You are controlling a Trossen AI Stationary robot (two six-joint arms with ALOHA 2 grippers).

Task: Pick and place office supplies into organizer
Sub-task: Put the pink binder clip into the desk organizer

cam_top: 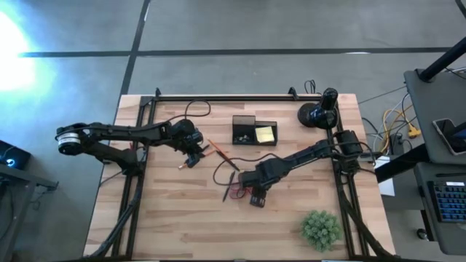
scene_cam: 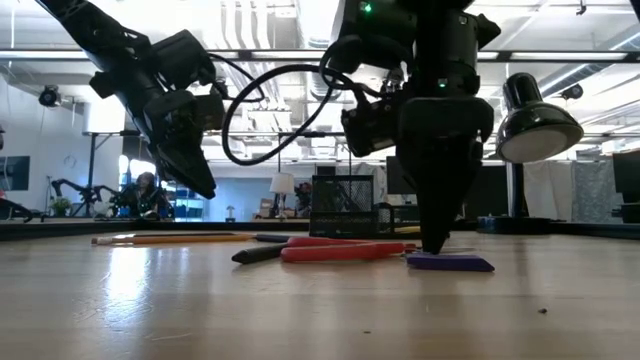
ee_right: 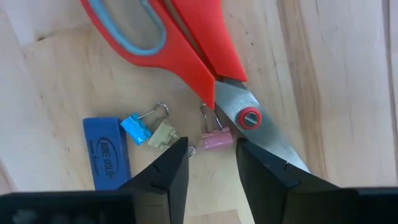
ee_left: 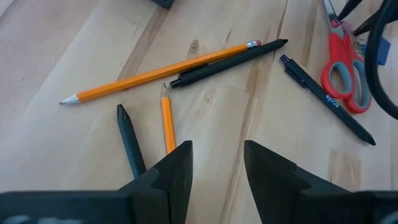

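My right gripper (ee_right: 212, 152) points down at the table's middle, open. Its fingertips stand either side of a pink binder clip (ee_right: 216, 140), with no touch showing. Beside that clip lie a beige clip (ee_right: 163, 134), a blue clip (ee_right: 134, 127), a blue eraser (ee_right: 106, 152) and red-handled scissors (ee_right: 186, 43). My left gripper (ee_left: 216, 155) hangs open above a short orange pencil (ee_left: 166, 121), a dark pen (ee_left: 129, 140), a long pencil (ee_left: 155, 73) and two black pens (ee_left: 230, 59). The black organizer (cam_top: 244, 127) stands at the far middle, with a yellow sticky pad (cam_top: 265, 135) at its right part.
A green plant (cam_top: 321, 229) sits at the near right corner. A round black mount (cam_top: 317, 113) stands at the far right. A dark cable (cam_top: 226, 171) loops over the table between the arms. Bare wood lies along the near edge.
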